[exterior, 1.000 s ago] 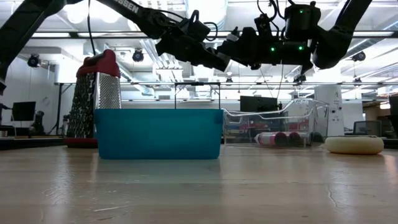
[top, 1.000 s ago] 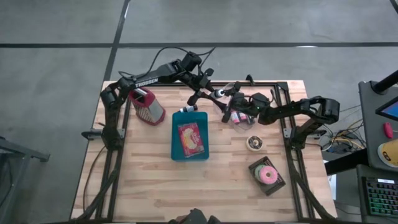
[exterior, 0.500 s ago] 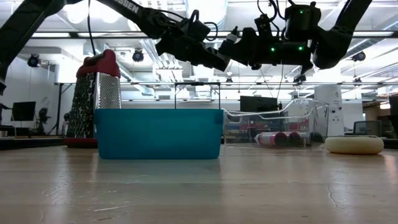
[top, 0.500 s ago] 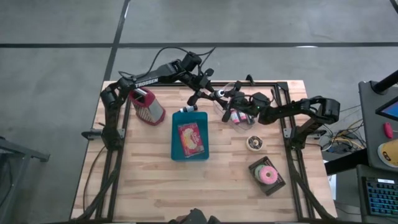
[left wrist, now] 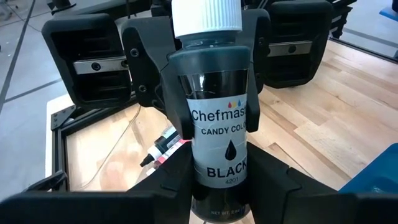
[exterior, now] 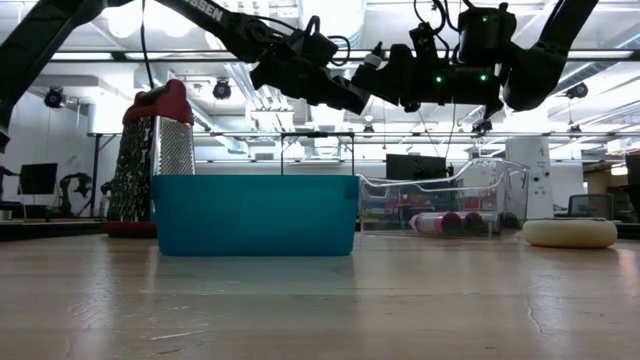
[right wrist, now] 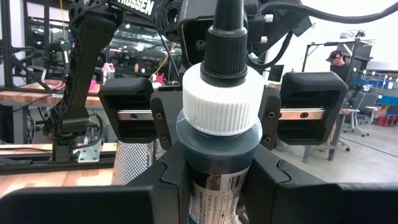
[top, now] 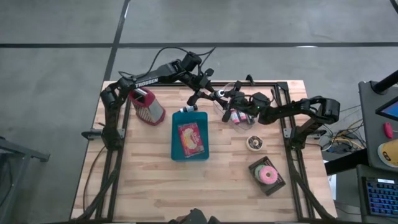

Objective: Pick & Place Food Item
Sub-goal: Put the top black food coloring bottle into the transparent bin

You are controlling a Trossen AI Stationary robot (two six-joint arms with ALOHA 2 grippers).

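Observation:
A small black bottle with a white cap, labelled black candy colour, is held in the air between both grippers, above the table's far middle. It also shows in the high view. My left gripper comes at it from the table's left and my right gripper from the right, so the two face each other. Both are shut on the bottle. The bottle stands roughly upright with its cap up, as the right wrist view shows. My left gripper pinches the bottle's lower body between its two fingers, coming roughly level from the table's left. The bottle stands cap up, lifted clear of the table. My right gripper pinches the bottle's body below the cap between its two fingers, coming level from the table's right; its fingers show on either side of the bottle's shoulder in the left wrist view.
A blue bin holding a red packet stands near the table's middle. A red-topped grater stands at the left. A clear container lies below the grippers, with a small ring-shaped item and a pink donut in a black tray nearer the front right.

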